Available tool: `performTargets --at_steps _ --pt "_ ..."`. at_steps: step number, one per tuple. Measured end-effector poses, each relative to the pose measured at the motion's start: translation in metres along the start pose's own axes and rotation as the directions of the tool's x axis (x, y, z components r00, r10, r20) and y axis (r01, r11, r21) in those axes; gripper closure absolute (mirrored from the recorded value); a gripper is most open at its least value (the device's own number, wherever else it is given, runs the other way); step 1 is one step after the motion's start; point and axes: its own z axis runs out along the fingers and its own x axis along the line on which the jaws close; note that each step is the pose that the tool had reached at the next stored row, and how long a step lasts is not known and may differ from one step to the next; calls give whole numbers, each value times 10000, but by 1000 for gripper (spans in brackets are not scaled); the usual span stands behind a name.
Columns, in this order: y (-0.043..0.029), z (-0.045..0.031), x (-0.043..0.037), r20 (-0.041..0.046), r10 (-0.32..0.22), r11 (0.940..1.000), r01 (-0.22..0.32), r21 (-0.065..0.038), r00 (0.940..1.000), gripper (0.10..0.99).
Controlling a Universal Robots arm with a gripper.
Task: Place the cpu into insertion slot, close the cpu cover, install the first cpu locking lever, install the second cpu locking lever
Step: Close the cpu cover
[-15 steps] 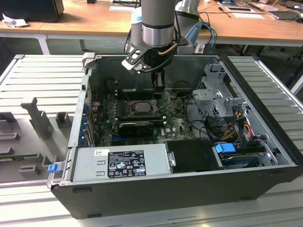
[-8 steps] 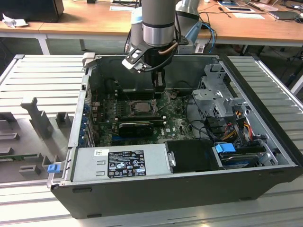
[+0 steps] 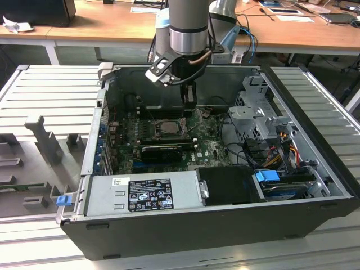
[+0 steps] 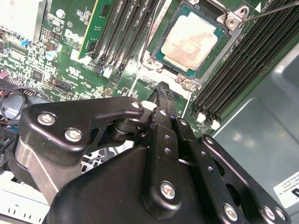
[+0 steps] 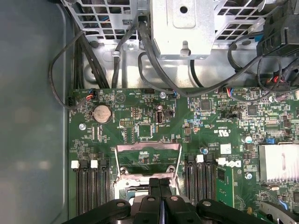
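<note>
pincer (image 4: 162, 88) clenched on nothing, just beside the socket (image 4: 218, 49), cpu (image 4: 189, 39) seated in that socket, cpu cover (image 5: 147, 148) tilted open

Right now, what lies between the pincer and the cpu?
In the second wrist view, only the socket's metal rim and a strip of green board separate the shut pincer from the cpu.

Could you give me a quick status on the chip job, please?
Gripper shut, tip just beside the socket. Chip seated in it. Cover open, standing upright. Nothing seen lying across the socket.
</note>
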Motion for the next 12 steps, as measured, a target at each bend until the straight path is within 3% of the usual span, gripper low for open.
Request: performTargets --at_steps 12 --pt "23 -4 0 0 0 10000 0 0 10000 980"
